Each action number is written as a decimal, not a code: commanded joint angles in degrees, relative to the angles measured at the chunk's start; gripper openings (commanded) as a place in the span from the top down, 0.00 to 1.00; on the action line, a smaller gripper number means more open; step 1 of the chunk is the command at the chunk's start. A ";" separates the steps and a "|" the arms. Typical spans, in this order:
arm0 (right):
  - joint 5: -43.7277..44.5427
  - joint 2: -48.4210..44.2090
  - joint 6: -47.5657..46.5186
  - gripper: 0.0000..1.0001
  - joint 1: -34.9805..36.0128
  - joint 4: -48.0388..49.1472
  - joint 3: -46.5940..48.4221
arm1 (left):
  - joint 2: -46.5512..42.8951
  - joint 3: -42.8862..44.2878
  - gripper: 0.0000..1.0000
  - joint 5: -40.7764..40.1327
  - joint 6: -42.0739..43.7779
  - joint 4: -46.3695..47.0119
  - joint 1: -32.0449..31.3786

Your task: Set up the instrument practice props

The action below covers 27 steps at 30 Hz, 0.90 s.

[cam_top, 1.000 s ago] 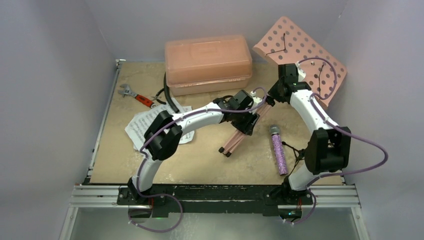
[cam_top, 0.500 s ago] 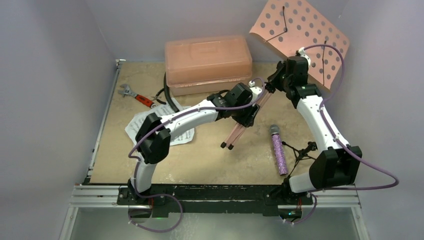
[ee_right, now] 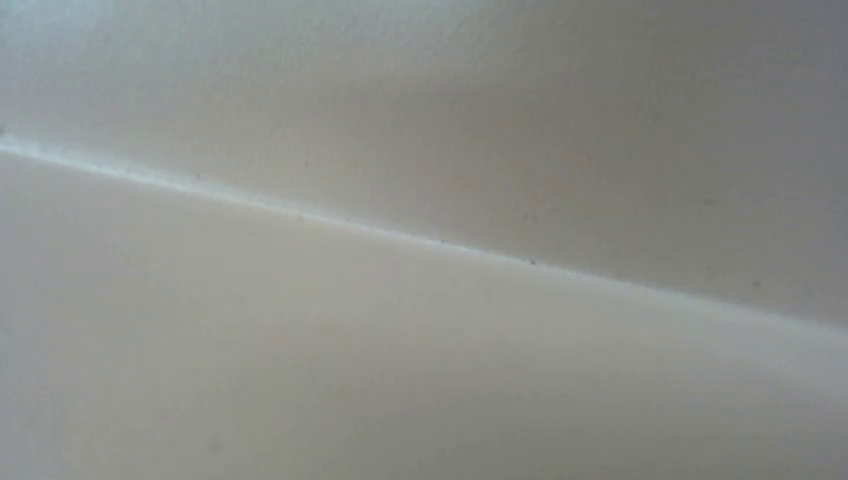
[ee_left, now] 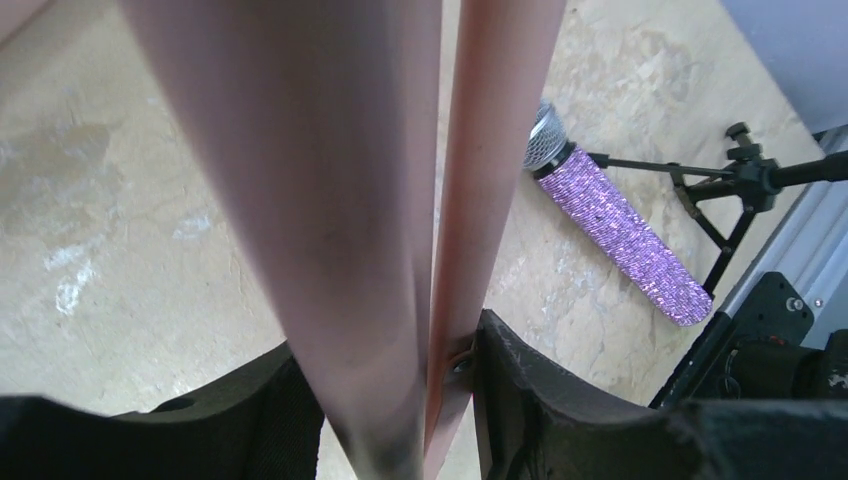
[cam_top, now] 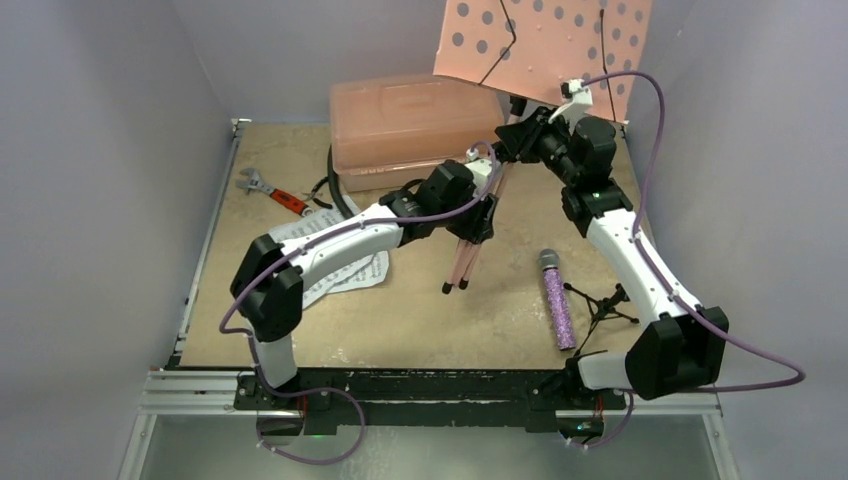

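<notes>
The pink perforated music stand (cam_top: 540,45) is tilted up at the back, its panel high over the pink box. Its folded legs (cam_top: 462,262) reach down to the table. My left gripper (cam_top: 478,215) is shut on those legs, which fill the left wrist view (ee_left: 330,200) between the black fingers (ee_left: 540,400). My right gripper (cam_top: 512,135) grips the stand's pole just under the panel. The right wrist view shows only the stand's panel, close up. The purple microphone (cam_top: 556,300) (ee_left: 620,225) lies beside the black tripod mic stand (cam_top: 605,300) (ee_left: 740,185). White sheet-music pages (cam_top: 335,260) lie under my left arm.
A pink translucent box (cam_top: 415,125) stands at the back centre. A red-handled wrench (cam_top: 268,190) lies at the back left, with a black cable (cam_top: 335,195) next to the box. White walls close in on the left, right and back.
The stand's panel has swung up and to the left with my right gripper. The legs have tipped more upright, and my left gripper has moved up with them.
</notes>
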 commanded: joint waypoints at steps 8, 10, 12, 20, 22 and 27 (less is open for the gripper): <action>-33.41 -8.69 -15.24 1.00 4.40 33.61 0.10 | -11.25 -14.13 1.00 1.02 11.00 19.96 3.17; -34.79 -8.55 -16.06 1.00 4.93 34.60 -0.45 | -12.31 -16.07 1.00 1.20 13.55 20.78 3.11; -36.03 -8.73 -17.61 1.00 5.69 34.80 -0.97 | -12.87 -17.41 1.00 1.85 14.99 23.16 3.09; -41.54 -11.56 -26.73 1.00 8.97 35.87 -7.83 | -12.40 -20.65 1.00 1.74 15.60 24.63 3.09; -42.13 -13.09 -30.69 1.00 9.52 35.52 -10.23 | -12.48 -21.84 1.00 1.48 15.99 25.51 3.13; -42.44 -15.47 -34.57 1.00 10.35 33.89 -14.43 | -13.18 -25.53 1.00 0.86 17.52 28.86 3.10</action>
